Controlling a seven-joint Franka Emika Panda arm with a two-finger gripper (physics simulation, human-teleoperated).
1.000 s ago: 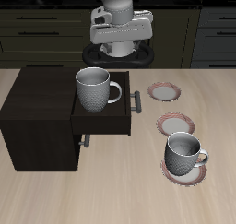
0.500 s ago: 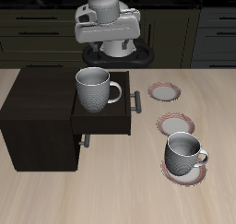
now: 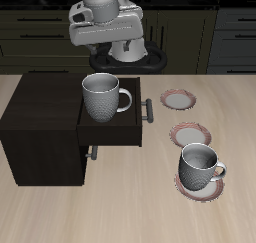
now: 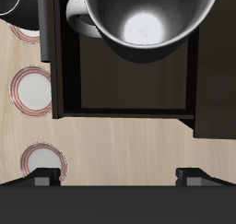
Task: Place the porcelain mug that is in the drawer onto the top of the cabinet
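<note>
The porcelain mug (image 3: 101, 96) stands upright in the open drawer (image 3: 112, 135), with its handle toward the drawer's grey bar handle (image 3: 148, 110). The drawer sticks out of the low dark cabinet (image 3: 38, 105), whose flat top is bare. My gripper (image 3: 108, 39) hangs high above the table's back, behind the mug and apart from it. In the wrist view the mug (image 4: 143, 20) shows its pale interior over the drawer floor (image 4: 129, 80). The gripper (image 4: 118, 175) is open and empty, its fingertips (image 4: 39, 175) spread wide.
A second, similar mug (image 3: 199, 167) stands on a pink-rimmed plate near the table's front edge. Two more small plates (image 3: 180, 99) (image 3: 190, 136) lie beside the drawer. Dark kitchen units (image 3: 35, 32) line the back.
The gripper has moved sideways along the table's back, from behind the drawer's handle end toward the cabinet side, and risen a little. The mug and drawer have not moved.
</note>
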